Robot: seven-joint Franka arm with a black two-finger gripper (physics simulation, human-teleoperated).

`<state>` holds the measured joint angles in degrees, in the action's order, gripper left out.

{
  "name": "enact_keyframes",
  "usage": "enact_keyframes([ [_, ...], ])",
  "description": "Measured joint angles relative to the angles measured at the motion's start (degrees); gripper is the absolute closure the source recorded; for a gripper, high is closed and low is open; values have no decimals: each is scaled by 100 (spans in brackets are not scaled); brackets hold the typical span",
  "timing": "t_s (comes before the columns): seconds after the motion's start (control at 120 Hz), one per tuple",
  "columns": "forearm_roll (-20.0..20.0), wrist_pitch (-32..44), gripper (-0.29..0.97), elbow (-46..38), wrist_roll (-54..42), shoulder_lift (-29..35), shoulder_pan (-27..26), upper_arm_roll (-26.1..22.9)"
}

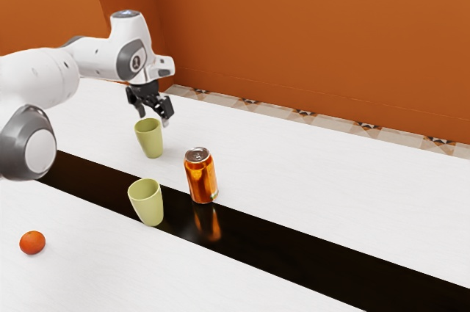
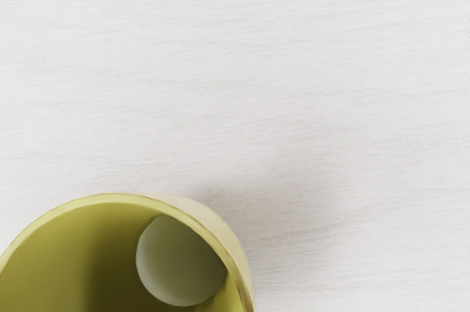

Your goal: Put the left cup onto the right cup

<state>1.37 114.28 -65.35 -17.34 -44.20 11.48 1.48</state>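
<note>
My pincer hangs released just above the rim of the farther green cup, upright on the white desk, lined up to clasp its wall and carry it onto the nearer cup.

The space directly above the far cup is occupied by the jaws, which are held spread just over its rim. The near cup is left uncovered from above. Side access from the exterior view's right is narrowed by a can standing near both cups. Open desk is found beyond the can. An orange is placed well apart.
</note>
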Motion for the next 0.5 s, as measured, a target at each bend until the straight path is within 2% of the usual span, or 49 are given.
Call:
enact_keyframes([
  [0.375, -13, 102, 0, 179, -389, -329, 91, -176],
  [0.5, -16, 147, 8, 170, -472, -399, 104, -214],
])
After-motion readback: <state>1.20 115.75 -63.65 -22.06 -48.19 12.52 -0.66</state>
